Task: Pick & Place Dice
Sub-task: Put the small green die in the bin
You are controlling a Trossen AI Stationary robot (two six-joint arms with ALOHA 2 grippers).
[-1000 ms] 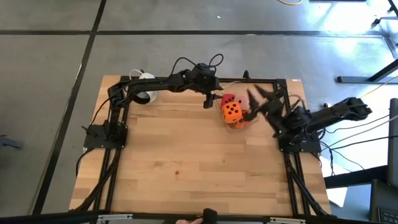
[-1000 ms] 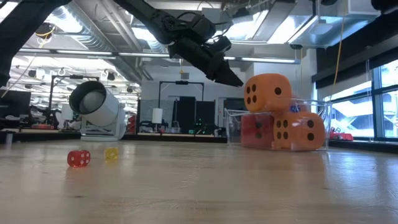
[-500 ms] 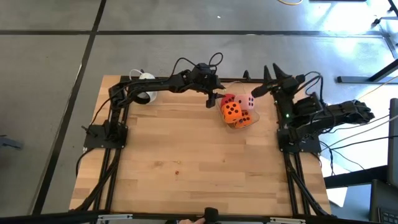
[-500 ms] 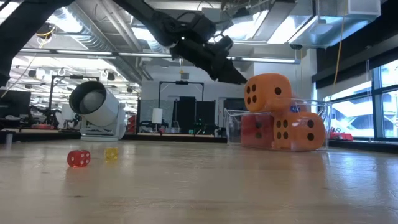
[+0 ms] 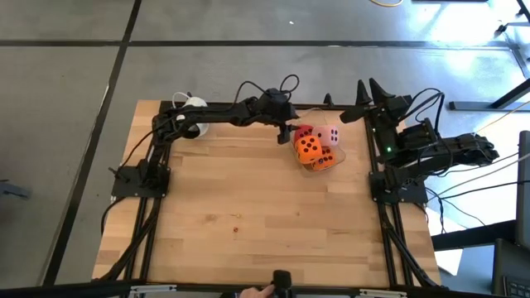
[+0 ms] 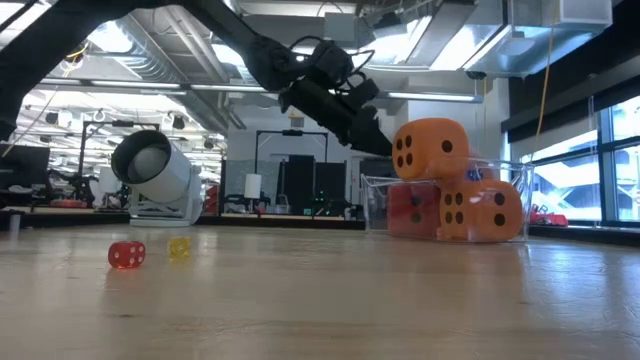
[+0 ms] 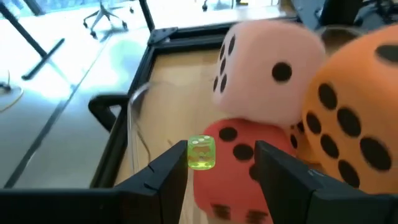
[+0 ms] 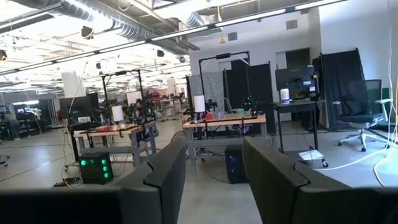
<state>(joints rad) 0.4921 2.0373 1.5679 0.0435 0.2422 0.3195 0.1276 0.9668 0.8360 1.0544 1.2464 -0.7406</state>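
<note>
Four dice (image 5: 315, 146) fill the clear box (image 5: 325, 164); your left hand (image 7: 221, 163) hangs part open by a small green die (image 7: 201, 152) above them, right hand (image 8: 214, 165) spread, parked aside.

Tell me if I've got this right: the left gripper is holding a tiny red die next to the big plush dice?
Not quite: the tiny die between the left gripper fingers is yellow-green, not red, and not gripped, as the left wrist view shows. It is indeed beside the big plush dice.

Four dice (image 5: 315, 147) – pink, red, two orange – heaped together
</note>
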